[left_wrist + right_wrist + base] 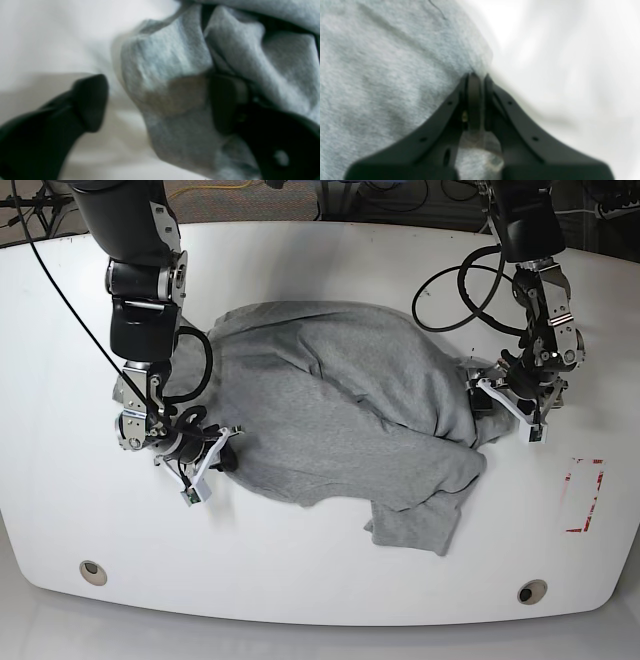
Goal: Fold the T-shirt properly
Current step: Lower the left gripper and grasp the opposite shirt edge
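Observation:
The grey T-shirt [340,410] lies crumpled in a heap mid-table, with no lettering showing. My right gripper [222,448], on the left of the base view, is at the shirt's left edge. In the right wrist view this gripper [478,75] is shut, pinching the edge of the shirt [382,75]. My left gripper [495,395] is at the shirt's right edge. In the left wrist view this gripper [157,82] is open, with a fold of the shirt [170,62] hanging between the fingers and lying against the right finger [222,105].
The white table [320,580] has a red outlined rectangle [582,495] near its right edge and two round holes [92,571] near the front. Black cables [450,290] loop by the left arm at the back right.

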Action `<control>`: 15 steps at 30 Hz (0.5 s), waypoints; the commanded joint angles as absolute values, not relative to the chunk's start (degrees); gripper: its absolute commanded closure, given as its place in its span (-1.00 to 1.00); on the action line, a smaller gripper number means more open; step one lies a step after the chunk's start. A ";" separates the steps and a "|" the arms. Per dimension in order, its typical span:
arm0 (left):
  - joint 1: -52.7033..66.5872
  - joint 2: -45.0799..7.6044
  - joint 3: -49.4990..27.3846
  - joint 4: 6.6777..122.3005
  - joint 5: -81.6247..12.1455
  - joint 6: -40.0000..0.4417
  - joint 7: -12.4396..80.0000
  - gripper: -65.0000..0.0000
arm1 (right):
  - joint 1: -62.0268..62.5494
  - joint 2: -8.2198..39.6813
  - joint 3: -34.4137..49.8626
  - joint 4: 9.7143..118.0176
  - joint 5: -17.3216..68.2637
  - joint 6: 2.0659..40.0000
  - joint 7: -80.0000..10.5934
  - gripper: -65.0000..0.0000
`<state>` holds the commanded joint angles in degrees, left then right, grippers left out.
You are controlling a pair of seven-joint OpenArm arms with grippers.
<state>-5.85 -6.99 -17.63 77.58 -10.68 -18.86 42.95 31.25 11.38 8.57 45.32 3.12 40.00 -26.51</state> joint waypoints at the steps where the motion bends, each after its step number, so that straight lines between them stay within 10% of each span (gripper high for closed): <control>1: -5.93 -6.99 -17.63 77.58 -10.68 -18.86 42.95 0.06 | 31.25 11.38 8.57 45.32 3.12 40.00 -26.51 1.00; 8: -6.02 -6.90 -17.71 78.11 -10.68 -18.86 42.95 0.90 | 30.29 11.47 8.66 46.02 3.30 40.00 -26.59 1.00; 15: -4.53 -7.16 -17.98 85.93 -10.68 -18.86 43.30 0.92 | 27.30 11.47 8.84 55.78 3.65 40.00 -31.60 1.00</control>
